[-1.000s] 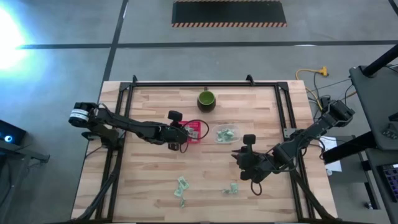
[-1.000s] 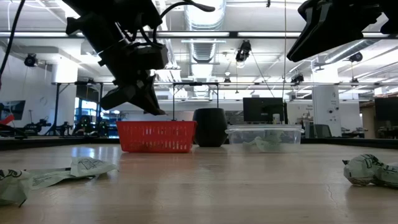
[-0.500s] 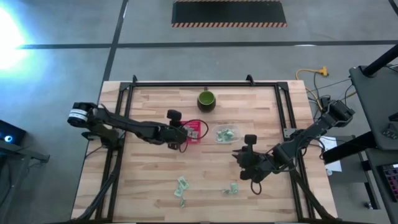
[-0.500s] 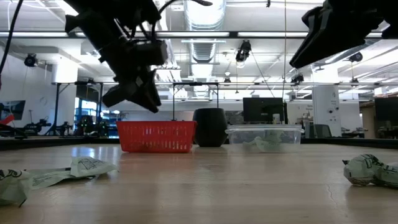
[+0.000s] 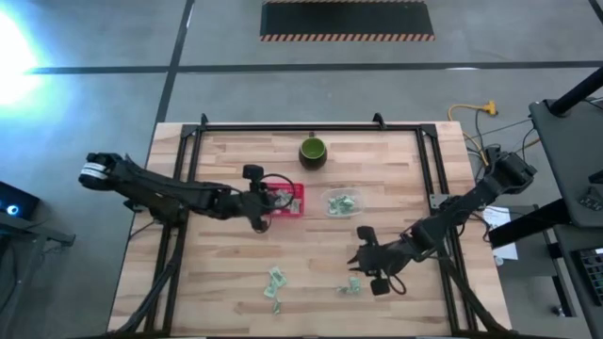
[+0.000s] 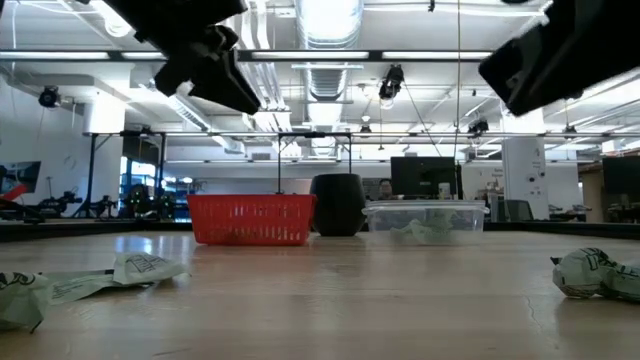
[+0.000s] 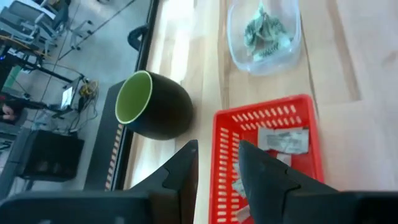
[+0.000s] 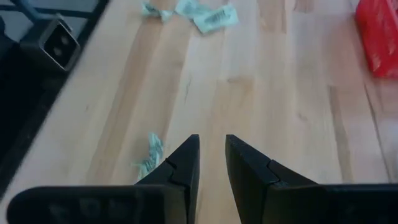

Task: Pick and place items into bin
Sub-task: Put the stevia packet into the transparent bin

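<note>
Small pale green-and-white wrapped pieces lie flat on the wooden table: a pair (image 5: 275, 284), one (image 5: 353, 285), seen also as a piece (image 8: 149, 158) and a far group (image 8: 193, 14). More pieces (image 7: 283, 138) lie inside the red basket (image 5: 290, 200). My left gripper (image 5: 268, 201) hovers over the basket's left side, open and empty (image 7: 217, 158). My right gripper (image 5: 356, 257) hangs above bare wood just beyond the single piece, fingers a little apart, holding nothing (image 8: 211, 149).
A dark green cup (image 5: 313, 151) stands behind the basket. A clear tub (image 5: 341, 202) holding more wrapped pieces sits to the basket's right. Black rails (image 5: 188, 141) frame the table. Bare wood lies between the basket and the near pieces.
My left gripper has risen above the basket and drawn a little toward the table's left. My right gripper has moved toward the near edge and slightly left, closer to the single piece. The pieces on the table have stayed where they were.
</note>
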### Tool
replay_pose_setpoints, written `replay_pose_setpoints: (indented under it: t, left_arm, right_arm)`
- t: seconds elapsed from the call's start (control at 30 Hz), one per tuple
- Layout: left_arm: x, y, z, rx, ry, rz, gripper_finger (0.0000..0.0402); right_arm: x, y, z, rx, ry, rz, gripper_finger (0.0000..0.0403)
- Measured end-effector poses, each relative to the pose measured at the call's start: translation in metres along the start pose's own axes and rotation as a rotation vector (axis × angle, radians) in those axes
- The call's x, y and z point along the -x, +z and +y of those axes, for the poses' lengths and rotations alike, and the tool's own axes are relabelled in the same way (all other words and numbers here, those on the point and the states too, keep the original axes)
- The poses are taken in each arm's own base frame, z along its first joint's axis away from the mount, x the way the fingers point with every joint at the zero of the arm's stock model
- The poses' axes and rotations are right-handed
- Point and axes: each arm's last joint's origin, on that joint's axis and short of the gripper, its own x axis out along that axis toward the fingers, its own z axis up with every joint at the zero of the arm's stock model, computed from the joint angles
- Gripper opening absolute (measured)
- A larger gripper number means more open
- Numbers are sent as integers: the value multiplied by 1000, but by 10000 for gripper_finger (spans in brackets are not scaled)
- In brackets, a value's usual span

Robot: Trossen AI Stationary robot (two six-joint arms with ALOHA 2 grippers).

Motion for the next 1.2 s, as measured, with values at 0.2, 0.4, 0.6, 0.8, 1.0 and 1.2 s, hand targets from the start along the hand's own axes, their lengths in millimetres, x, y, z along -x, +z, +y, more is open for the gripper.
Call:
replay_pose_setpoints:
  t: [0.2, 0.4, 0.6, 0.8, 1.0, 1.2]
  left_arm:
    - [8, 1, -4, 2, -21, -27, 99]
    - [10, 1, -9, -14, -35, -31, 99]
    - [10, 1, -10, -14, -36, -33, 99]
    - [10, 1, -10, -16, -35, -31, 99]
    - [10, 1, -10, -15, -35, -32, 99]
    - [10, 0, -10, -18, -34, -28, 99]
  right_arm:
    - [-20, -17, 2, -74, 3, 94, 76]
    - [-41, -26, 9, -119, 41, 120, 106]
    - [-50, -30, 10, -161, 37, 126, 142]
    - [-58, -30, 16, -194, 96, 120, 177]
    - [-71, -34, 22, -186, 125, 148, 195]
    - [-80, -37, 24, -172, 115, 168, 194]
